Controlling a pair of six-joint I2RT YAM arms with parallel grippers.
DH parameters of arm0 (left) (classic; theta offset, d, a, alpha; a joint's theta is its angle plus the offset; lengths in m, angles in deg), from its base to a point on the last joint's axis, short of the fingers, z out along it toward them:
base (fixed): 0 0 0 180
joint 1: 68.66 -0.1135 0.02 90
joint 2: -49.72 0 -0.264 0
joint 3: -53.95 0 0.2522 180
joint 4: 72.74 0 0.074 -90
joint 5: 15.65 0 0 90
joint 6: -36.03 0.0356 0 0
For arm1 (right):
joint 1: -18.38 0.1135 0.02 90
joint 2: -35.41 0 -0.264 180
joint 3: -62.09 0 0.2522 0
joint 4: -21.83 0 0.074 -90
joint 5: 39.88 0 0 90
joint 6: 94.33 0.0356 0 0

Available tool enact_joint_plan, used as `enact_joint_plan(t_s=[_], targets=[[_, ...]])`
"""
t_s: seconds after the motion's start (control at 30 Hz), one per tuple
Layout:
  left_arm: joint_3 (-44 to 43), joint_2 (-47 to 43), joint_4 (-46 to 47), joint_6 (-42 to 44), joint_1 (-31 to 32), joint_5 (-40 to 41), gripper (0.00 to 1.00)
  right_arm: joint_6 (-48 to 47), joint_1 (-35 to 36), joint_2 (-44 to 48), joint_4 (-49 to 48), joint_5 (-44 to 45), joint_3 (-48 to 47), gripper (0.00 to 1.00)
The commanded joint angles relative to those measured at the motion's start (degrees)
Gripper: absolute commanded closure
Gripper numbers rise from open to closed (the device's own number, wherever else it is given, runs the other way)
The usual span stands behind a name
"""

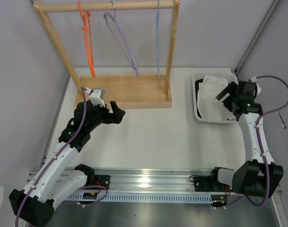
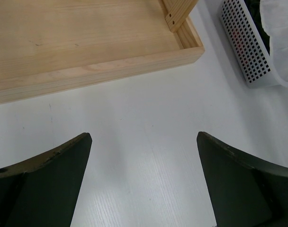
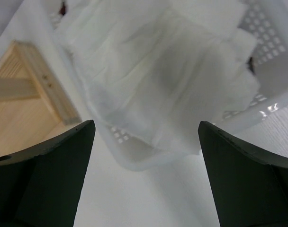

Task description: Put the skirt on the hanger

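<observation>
Skirt (image 3: pixel 158 71) over basket rim (image 3: pixel 134 163), beneath wide right gripper (image 3: pixel 145 125)

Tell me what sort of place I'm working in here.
Probably a robot test bench, not a home: a white tabletop walled by plain panels, a wooden rack holding a thin orange plastic hanger, and a white perforated plastic basket with the soft white skirt in it.
</observation>
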Motion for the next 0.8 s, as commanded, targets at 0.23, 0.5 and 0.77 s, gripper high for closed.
enact_joint_plan(t_s=[0.23,0.5,0.77], targets=[[-0.79,0.33,1.28,-0.77,0.28,-3.60,0.01,4.57,-11.73,-2.29,-0.27,-3.23,-0.42,0.04],[-0.70,-0.90,1.19,-0.77,0.28,-3.42,0.01,5.27,-12.53,-7.91,-2.29,-7.45,-2.09,0.09],[-0.70,-1.43,0.93,-0.68,0.28,-3.07,0.01,5.71,-12.53,-10.46,-4.92,-7.89,-2.97,0.20]])
